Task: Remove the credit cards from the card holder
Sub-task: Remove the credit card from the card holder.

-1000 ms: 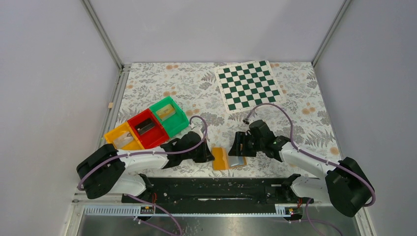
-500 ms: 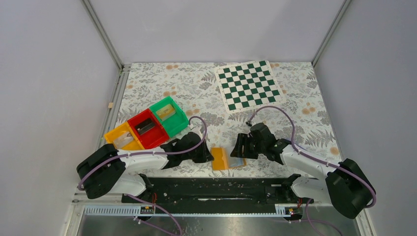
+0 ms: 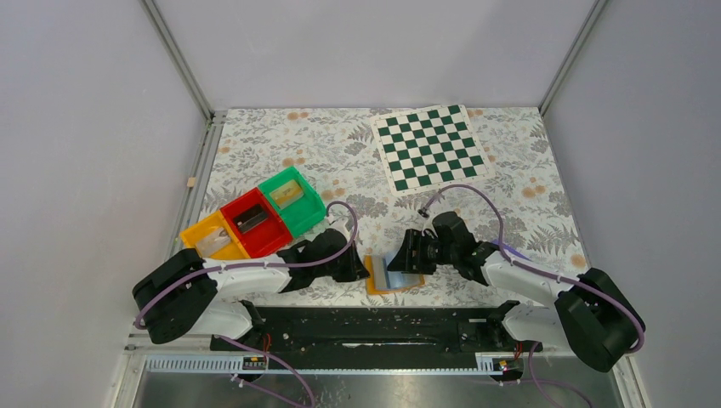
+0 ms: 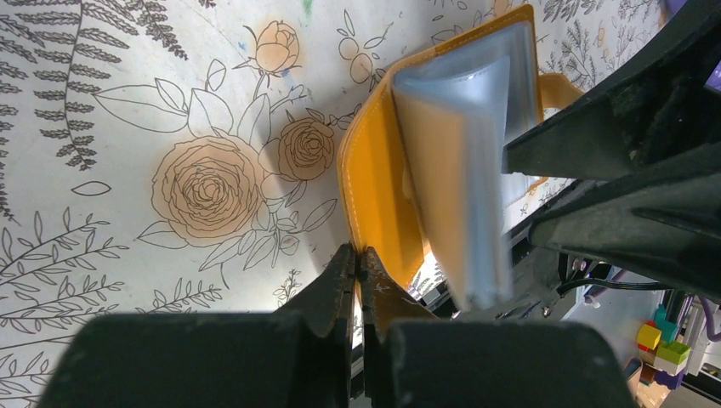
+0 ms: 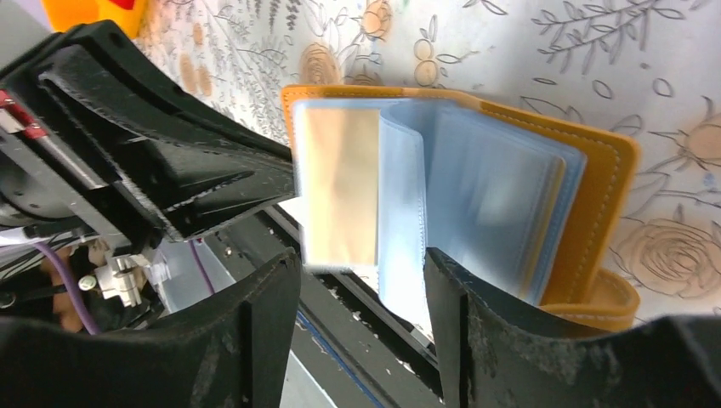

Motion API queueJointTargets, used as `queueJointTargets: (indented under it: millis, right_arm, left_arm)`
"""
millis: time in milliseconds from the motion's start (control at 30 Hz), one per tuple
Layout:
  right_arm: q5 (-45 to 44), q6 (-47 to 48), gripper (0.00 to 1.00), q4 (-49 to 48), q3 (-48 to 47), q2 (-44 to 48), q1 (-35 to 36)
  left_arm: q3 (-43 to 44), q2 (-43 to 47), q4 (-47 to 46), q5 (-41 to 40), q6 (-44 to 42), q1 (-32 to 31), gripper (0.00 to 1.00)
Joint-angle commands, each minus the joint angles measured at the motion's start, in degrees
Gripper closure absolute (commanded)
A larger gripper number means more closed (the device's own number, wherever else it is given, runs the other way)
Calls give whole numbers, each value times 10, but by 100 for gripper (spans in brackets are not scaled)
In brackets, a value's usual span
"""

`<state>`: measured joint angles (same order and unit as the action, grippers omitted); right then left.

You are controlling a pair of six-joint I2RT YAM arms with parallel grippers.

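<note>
We are at the step of leafing through the pages; the card holder (image 3: 389, 274) lies open low in the middle of the top view; the left gripper (image 4: 357, 276) is squeezed shut and seems to pinch its orange edge; the right gripper (image 5: 361, 327) is half open around the clear pockets (image 5: 485, 191), holding nothing; next, we think, it must close gently on the tan card (image 5: 338, 191) and slide it out.

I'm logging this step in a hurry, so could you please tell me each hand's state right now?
Left hand: closed, pinching the card holder by its orange cover.
Right hand: open, straddling the clear sleeves.
</note>
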<state>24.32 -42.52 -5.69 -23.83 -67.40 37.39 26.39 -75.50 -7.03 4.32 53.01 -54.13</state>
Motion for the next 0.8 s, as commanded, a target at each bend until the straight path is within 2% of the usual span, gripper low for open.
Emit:
queueJointTargets:
  millis: [0,133,300,400,533,767]
  right_arm:
    - [52,-21,39,-72,7,-16,2]
    - [25,-13,41,-54,9,-12,2]
    - [-31,20,44,18,-5,-6,2]
    - [-71,36,45,79,-16,22,3]
    - [-71,36,41,132,-43,78,4]
    - [-93,11,41,139,-69,127,42]
  left_arm:
    - [-6,3,-18,-6,5,-2,100]
    - [-5,7,-17,-8,6,-2,100]
    - [-4,17,-7,-8,7,-2,100]
    - [-2,32,-7,3,8,-3,100]
    - [3,46,-9,10,8,-2,100]
    - [12,39,-14,17,10,-2,100]
